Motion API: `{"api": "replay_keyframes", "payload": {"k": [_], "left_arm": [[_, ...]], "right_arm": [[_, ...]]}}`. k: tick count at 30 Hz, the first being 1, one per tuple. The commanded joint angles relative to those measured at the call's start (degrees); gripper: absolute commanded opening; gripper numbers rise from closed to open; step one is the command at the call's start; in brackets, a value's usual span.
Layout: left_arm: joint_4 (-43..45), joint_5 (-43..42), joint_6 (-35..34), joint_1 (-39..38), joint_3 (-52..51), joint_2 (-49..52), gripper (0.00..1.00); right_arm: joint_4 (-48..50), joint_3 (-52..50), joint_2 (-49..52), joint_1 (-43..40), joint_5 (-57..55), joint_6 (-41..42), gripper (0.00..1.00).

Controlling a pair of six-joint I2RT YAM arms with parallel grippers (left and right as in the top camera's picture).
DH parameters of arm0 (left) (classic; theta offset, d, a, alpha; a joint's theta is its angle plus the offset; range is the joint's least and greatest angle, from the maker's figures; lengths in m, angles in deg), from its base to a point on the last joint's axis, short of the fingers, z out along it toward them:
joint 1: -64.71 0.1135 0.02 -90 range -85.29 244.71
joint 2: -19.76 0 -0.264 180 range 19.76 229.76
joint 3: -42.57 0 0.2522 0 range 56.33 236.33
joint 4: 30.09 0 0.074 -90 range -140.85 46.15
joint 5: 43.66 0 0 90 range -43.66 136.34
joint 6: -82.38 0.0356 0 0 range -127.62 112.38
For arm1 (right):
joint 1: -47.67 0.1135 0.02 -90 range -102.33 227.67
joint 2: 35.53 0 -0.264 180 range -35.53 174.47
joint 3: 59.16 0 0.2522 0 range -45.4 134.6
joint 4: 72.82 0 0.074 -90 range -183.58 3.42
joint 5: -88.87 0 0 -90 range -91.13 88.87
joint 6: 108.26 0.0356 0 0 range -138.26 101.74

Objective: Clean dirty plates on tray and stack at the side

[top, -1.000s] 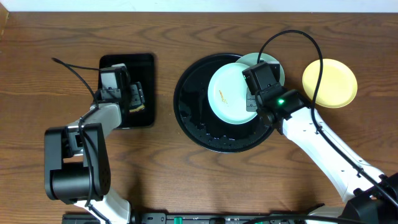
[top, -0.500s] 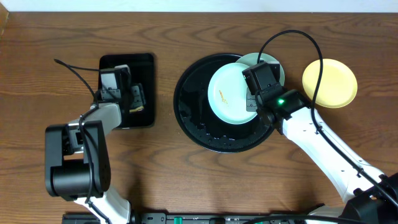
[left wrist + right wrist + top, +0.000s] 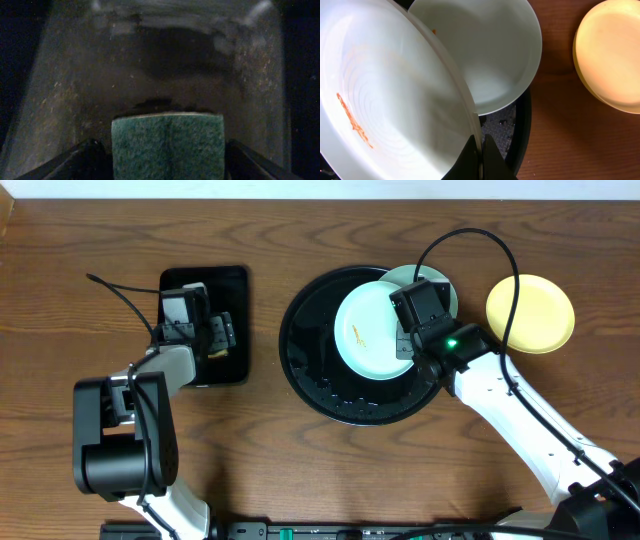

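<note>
My right gripper (image 3: pixel 408 340) is shut on the rim of a pale mint-blue plate (image 3: pixel 370 332) with an orange-brown smear, held tilted over the round black tray (image 3: pixel 310 370). In the right wrist view the jaws (image 3: pixel 481 150) pinch that plate (image 3: pixel 385 100) at its edge. A second mint plate (image 3: pixel 440 282) lies under it at the tray's far right (image 3: pixel 485 55). The pale yellow plate (image 3: pixel 530 313) sits on the table to the right (image 3: pixel 615 55). My left gripper (image 3: pixel 215 338) has a green sponge (image 3: pixel 167 145) between its open jaws, low inside the rectangular black tray (image 3: pixel 230 285).
The small rectangular black tray (image 3: pixel 165 65) is to the left of the round tray. A black cable (image 3: pixel 470 240) arcs above the right arm. Wooden table (image 3: pixel 300 470) surrounds both trays.
</note>
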Motion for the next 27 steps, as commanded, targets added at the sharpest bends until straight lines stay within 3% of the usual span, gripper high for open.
{"api": "replay_keyframes", "payload": {"k": [1,6,12,13,14,15,16,18,20,23,25,27], "left_arm": [[-3.28,-0.17,-1.05,0.13,-0.13,-4.07,0.83],[-12.33,-0.2,-5.35,0.11,-0.15,-5.38,0.74],[-19.02,-0.31,-5.22,0.13,-0.15,-4.66,0.7],[-18.95,-0.31,-5.01,0.13,-0.15,-4.52,0.58],[-18.73,-0.07,-5.01,0.13,-0.15,-4.46,0.34],[-18.4,0.28,-5.03,0.13,-0.15,-4.46,0.19],[-17.62,0.35,-5.01,0.13,-0.15,-4.46,0.08],[-16.24,0.31,-5.03,0.13,-0.13,-4.48,0.08],[-15.41,0.28,-5.03,0.13,-0.09,-4.81,0.17],[-15.41,0.28,-5.03,0.13,0.7,-7.02,0.55],[-15.34,0.28,-5.05,0.13,1.07,-9.07,0.65],[-15.06,0.28,-5.05,0.13,1.16,-11.56,0.69]], "right_arm": [[0.11,-0.15,0.13,0.33,-1.11,1.03,0.01],[0.11,-0.15,0.13,0.33,-1.09,1.03,0.01],[0.04,-0.15,0.13,0.33,-0.74,1.01,0.01],[0.04,-0.15,0.13,0.33,-0.7,1.03,0.01],[0.04,-0.15,0.13,0.33,-0.7,1.03,0.01],[-0.02,-0.15,0.13,0.33,-0.7,1.01,0.01],[-0.11,-0.15,0.13,0.33,-0.7,1.03,0.01],[-0.15,-0.15,0.13,0.33,-0.72,1.01,0.01],[-0.17,-0.15,0.13,0.33,-0.72,1.03,0.01],[-0.33,-0.15,0.13,0.33,-0.72,1.01,0.01],[-0.31,-0.15,0.13,0.33,-0.72,1.03,0.01],[-0.31,-0.15,0.13,0.33,-0.72,1.03,0.01]]}}
